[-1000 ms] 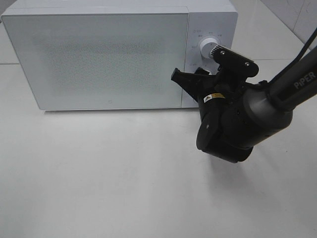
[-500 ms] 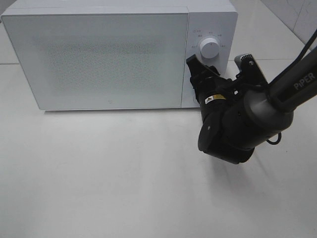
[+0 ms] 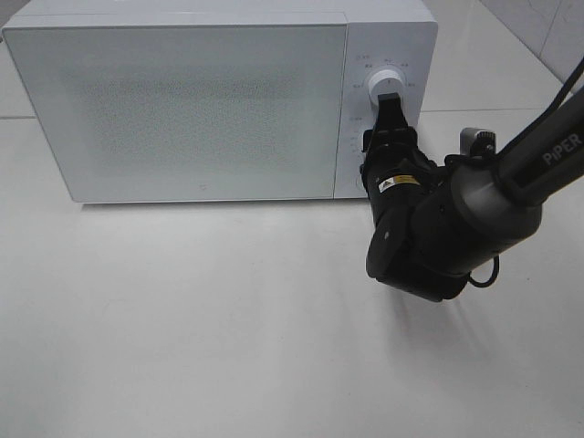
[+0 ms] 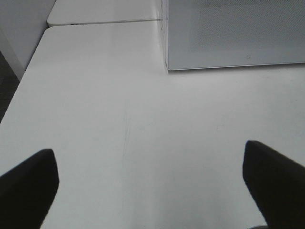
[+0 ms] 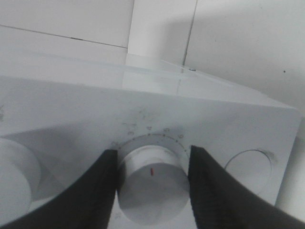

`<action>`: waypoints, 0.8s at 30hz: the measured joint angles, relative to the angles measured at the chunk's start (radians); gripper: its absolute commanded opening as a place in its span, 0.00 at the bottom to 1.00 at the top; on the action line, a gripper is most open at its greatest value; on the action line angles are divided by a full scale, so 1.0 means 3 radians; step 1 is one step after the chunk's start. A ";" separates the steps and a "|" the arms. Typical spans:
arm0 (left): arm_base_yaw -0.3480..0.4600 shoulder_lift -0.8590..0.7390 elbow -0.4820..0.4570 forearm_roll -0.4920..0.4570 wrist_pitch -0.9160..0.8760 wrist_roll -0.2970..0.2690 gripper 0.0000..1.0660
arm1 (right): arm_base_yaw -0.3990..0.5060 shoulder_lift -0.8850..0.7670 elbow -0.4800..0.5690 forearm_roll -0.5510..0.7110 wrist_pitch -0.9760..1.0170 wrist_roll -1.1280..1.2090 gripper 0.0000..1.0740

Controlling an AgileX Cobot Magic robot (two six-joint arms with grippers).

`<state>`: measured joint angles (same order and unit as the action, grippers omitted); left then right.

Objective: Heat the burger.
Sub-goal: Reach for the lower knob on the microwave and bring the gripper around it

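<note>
Microwave closed, burger out of sight, right gripper on the upper dial.

The microwave (image 3: 383, 36) stands at the far side of the table (image 3: 182, 319) with its door (image 3: 182, 109) shut. I see no burger anywhere, so I take it to be inside, with loading done. The right gripper (image 5: 152, 157) is part-spread astride the upper dial; whether it pinches I cannot tell. The left gripper (image 4: 150, 191) hangs spread wide over bare table to the left. Turning the dial looks to be what remains.
</note>
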<state>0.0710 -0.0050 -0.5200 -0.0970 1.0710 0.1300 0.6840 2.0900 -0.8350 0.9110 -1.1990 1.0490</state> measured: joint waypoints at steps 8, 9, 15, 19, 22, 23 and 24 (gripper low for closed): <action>0.0000 0.0000 0.0000 0.0000 0.0000 0.0000 0.92 | 0.0000 0.0000 0.0000 0.0007 0.0023 0.0813 0.00; 0.0000 0.0000 0.0000 0.0000 0.0000 0.0000 0.92 | 0.0000 0.0003 0.0000 0.0007 0.0030 0.0960 0.00; 0.0000 0.0000 0.0000 0.0000 0.0000 0.0000 0.92 | 0.0000 0.0003 0.0000 0.0007 0.0023 0.1087 0.00; 0.0000 0.0000 0.0000 0.0000 0.0000 0.0000 0.92 | 0.0000 0.0010 0.0000 0.0007 0.0007 0.1133 0.01; 0.0000 0.0000 0.0000 0.0000 0.0000 0.0000 0.92 | 0.0000 0.0010 0.0000 0.0007 0.0007 0.1100 0.02; 0.0000 0.0000 0.0000 0.0000 0.0000 0.0000 0.92 | 0.0000 0.0010 0.0000 0.0007 0.0007 0.1073 0.03; 0.0000 0.0000 0.0000 0.0000 0.0000 0.0000 0.92 | 0.0000 0.0010 0.0000 0.0007 0.0007 0.1073 0.03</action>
<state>0.0710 -0.0050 -0.5200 -0.0970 1.0710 0.1300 0.6840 2.0930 -0.8350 0.9130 -1.1970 1.3710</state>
